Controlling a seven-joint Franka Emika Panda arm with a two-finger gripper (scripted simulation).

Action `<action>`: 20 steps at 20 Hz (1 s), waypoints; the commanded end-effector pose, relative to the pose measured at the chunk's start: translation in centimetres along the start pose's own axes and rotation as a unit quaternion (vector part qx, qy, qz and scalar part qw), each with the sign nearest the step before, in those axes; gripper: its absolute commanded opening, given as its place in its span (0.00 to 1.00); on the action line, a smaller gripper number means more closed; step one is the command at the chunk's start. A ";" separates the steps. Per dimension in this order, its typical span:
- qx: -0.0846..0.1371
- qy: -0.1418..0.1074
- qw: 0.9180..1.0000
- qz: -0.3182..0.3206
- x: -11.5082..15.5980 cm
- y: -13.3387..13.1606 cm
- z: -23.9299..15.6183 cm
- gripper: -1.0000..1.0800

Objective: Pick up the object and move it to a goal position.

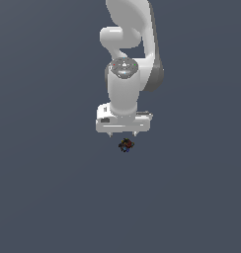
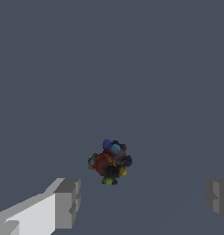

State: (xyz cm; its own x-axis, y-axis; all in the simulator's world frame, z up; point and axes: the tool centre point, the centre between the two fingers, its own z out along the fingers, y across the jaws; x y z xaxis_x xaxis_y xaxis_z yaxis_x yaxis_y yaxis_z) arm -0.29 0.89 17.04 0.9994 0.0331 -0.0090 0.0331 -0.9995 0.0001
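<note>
The object [image 1: 125,145] is a tiny dark lump mottled black, red, blue and yellow. It lies on the flat grey ground just in front of the white gripper [image 1: 122,134] in the exterior view. The gripper points down and its two short fingertips stand wide apart, open and empty. In the wrist view the object [image 2: 110,163] lies between and a little beyond the two grey fingertips [image 2: 68,202], touching neither. How high the gripper [image 2: 142,199] hangs above the ground I cannot tell.
The white arm [image 1: 127,54] rises behind the gripper toward the top of the exterior view. Plain grey ground [image 1: 53,188] fills everything else; no goal marker shows.
</note>
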 end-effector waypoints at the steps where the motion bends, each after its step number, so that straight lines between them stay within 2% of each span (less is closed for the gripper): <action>1: 0.000 0.000 1.000 0.000 0.0 0.0 0.0 0.96; 12: -0.007 0.006 1.000 -0.015 0.7 -1.2 -0.8 0.96; 20: -0.005 0.005 1.000 0.004 0.6 -1.3 -0.2 0.96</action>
State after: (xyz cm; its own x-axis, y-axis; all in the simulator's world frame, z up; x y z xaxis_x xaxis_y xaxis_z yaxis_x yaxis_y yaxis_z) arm 0.29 2.17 17.41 0.9993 0.0361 0.0021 0.0361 -0.9993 0.0109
